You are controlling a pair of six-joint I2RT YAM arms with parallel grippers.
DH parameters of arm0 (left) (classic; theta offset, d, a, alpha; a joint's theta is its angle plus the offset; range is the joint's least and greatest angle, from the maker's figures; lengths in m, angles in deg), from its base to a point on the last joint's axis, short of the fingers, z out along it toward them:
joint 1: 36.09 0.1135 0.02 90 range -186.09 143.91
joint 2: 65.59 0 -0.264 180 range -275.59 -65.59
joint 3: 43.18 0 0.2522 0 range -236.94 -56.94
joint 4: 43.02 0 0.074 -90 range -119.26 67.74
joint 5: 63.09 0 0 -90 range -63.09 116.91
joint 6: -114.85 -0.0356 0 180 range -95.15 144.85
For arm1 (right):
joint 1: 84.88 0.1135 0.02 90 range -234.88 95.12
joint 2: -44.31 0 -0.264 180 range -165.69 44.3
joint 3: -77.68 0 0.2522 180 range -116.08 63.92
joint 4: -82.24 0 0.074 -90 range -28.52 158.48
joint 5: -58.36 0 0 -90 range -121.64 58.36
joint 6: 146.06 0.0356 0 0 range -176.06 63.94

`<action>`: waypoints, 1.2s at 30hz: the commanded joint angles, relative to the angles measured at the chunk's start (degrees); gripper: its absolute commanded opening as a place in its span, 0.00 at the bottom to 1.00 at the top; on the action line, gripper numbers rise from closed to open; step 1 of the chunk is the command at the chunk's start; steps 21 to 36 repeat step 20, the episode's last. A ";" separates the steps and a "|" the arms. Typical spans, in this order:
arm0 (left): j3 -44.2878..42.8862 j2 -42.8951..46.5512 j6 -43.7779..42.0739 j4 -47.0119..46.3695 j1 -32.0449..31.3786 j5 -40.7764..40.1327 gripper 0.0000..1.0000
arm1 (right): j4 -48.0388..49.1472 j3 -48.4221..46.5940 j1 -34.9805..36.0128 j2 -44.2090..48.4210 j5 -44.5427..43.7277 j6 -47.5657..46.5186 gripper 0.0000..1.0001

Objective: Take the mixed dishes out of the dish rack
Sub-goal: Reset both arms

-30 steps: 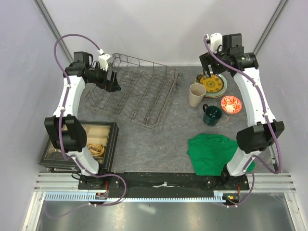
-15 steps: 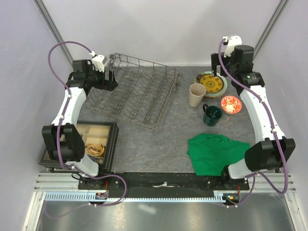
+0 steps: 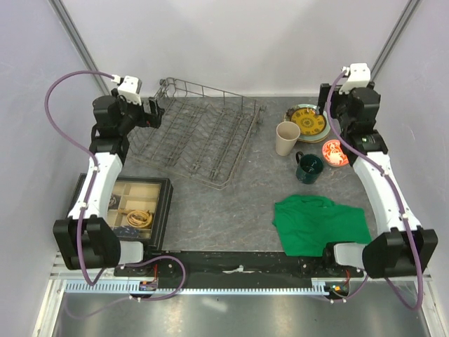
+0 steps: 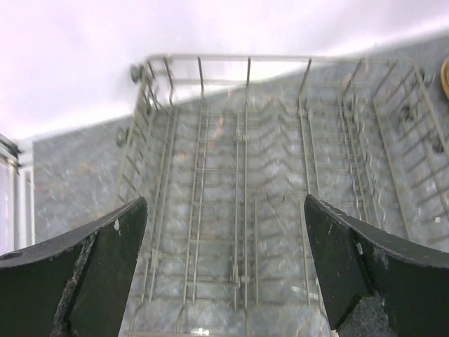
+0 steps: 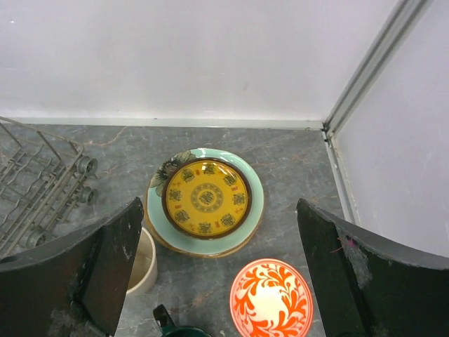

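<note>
Grey worktop [image 3: 231, 203]: dish rack [image 3: 196, 140] found empty, far left. Mixed dishes [image 3: 309, 123] grouped at right, off rack. Left pincer [image 4: 224, 267] and right pincer [image 5: 217, 281] spread, nothing held. Unloading judged complete.

We see a lab test cell — plain white panel walls [image 3: 231, 42], grey metal corner posts [image 5: 370, 67], a grey marbled tabletop [image 3: 231, 203] fronted by a slotted aluminium rail [image 3: 210, 287].

The grey wire dish rack [image 3: 193, 140] lies flat, and to its right sit the upright tall beige cup [image 3: 286, 137], the yellow-patterned plate [image 3: 309, 121] stacked on the pale mint-green plate [image 5: 257, 200], the dark green mug [image 3: 309, 168] and the small red-and-white bowl [image 3: 336, 152].
</note>
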 commanded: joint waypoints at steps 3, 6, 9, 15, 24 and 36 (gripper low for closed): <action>7.22 5.81 5.88 -12.93 -0.15 -2.25 0.99 | 12.01 7.98 0.11 9.58 -2.79 0.52 0.98; 8.99 6.35 6.50 -14.07 -0.15 -2.08 0.99 | 13.06 9.75 0.03 11.52 -3.14 0.52 0.98; 9.69 6.52 6.50 -14.34 -0.15 -1.99 0.99 | 13.42 10.54 0.03 12.31 -2.88 0.52 0.98; 10.57 7.40 6.24 -15.21 -0.15 -1.90 0.99 | 13.50 11.24 0.03 12.05 -2.00 0.35 0.98; 11.18 7.93 5.80 -15.66 -0.06 -1.81 0.99 | 13.50 11.68 0.03 12.14 -1.65 -0.01 0.98; 11.18 7.93 5.80 -15.66 -0.06 -1.81 0.99 | 13.50 11.68 0.03 12.14 -1.65 -0.01 0.98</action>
